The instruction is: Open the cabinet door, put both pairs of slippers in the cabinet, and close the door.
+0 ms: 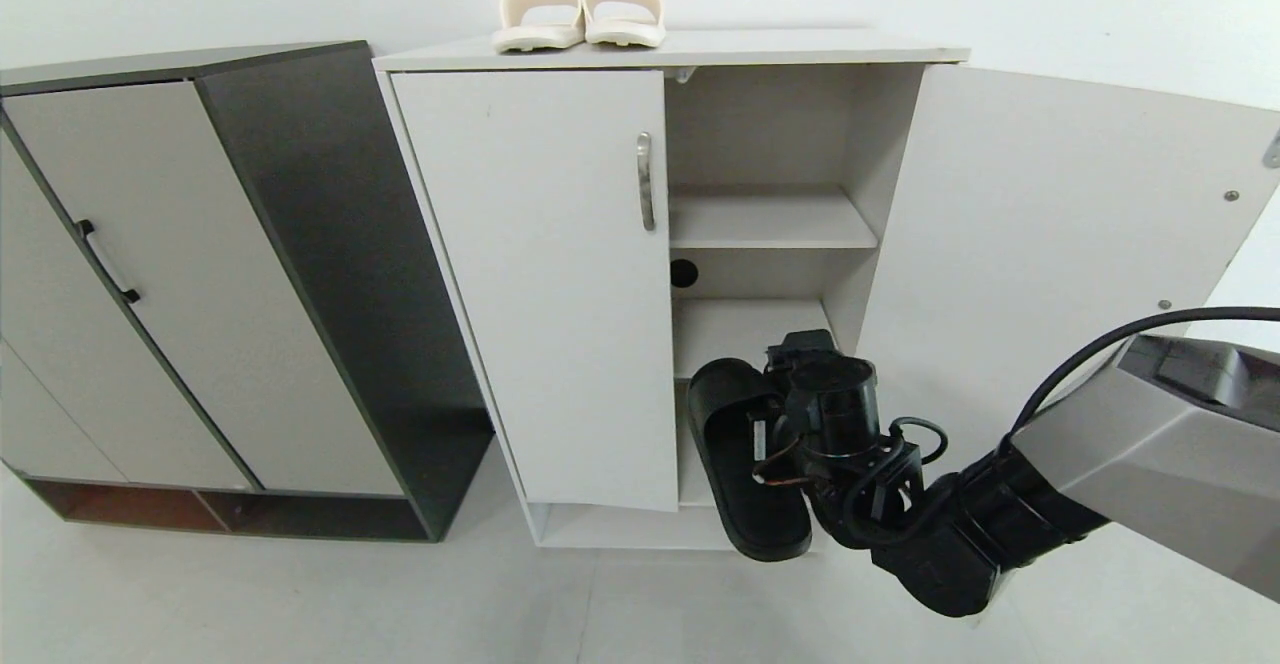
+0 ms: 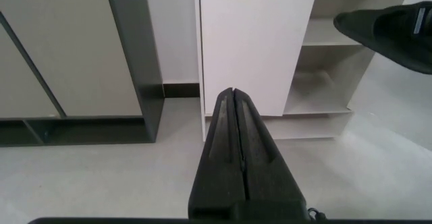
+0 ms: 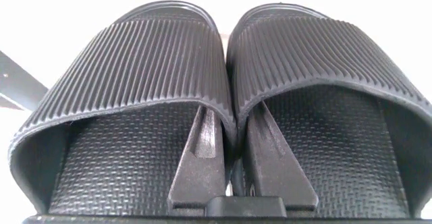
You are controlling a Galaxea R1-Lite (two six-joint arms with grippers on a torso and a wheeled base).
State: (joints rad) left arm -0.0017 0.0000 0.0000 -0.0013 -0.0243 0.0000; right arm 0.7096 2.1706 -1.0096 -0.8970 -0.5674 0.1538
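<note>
The right gripper (image 3: 234, 160) has one finger slipped under the strap of each black slipper and is pinched tight on the two inner side walls pressed together between them. The black slippers (image 1: 745, 464) therefore hang as a pair, side by side, tipped on edge. They are clear of the floor (image 1: 300, 604), in front of the lower part of the white cabinet (image 1: 700, 49), just beside the bottom corner of its closed left door (image 1: 540, 284). Whether they have crossed the opening cannot be told.

The cabinet's right door (image 1: 1050, 244) is swung wide open, showing the upper shelf (image 1: 770, 224) and the middle shelf (image 1: 740, 329), both bare. A metal handle (image 1: 646, 182) runs upright along the inner edge of the closed door. On the cabinet's top, near its back left, the cream slippers (image 1: 580, 16) sit side by side.

A grey cabinet (image 1: 300, 244) stands just beside the white one, its doors closed. The left gripper (image 2: 233, 96) is held low above the floor, facing both cabinets, fingers pressed together on nothing.
</note>
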